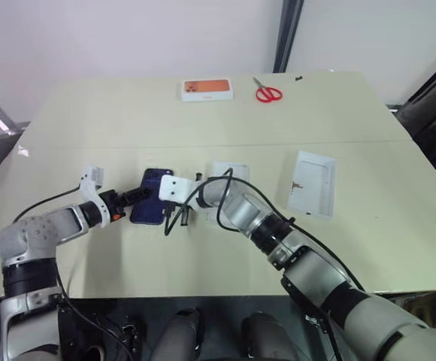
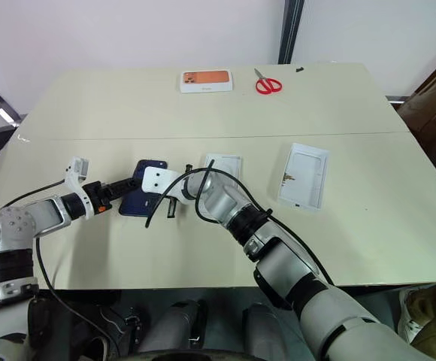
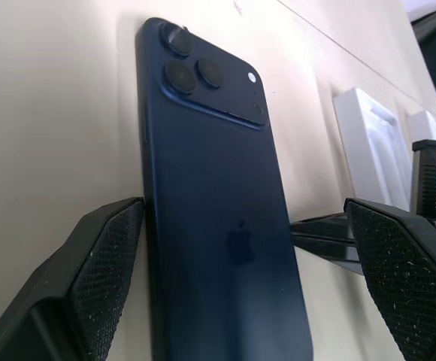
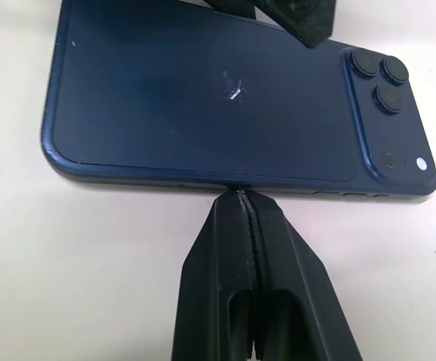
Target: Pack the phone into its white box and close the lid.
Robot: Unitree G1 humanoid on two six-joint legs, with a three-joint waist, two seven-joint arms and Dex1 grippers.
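Bracing the phone point(image 4: 218, 98) flat on the table point(image 1: 203, 248), my right gripper point(image 4: 248, 197), fingers pressed shut, butts against its long edge. My left gripper point(image 3: 259, 256) straddles it wide open, holding nothing yet, so it cannot slide away.

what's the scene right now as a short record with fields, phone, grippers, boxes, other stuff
phone: dark blue, flat on the table, back up
left gripper: open, fingers either side of the phone
right gripper: shut, tips at the phone's long edge
white box: on the table, just beyond the right gripper
lid: lying open side up, right of the white box
orange-print box: far side of the table
scissors: red handles, beside the orange-print box
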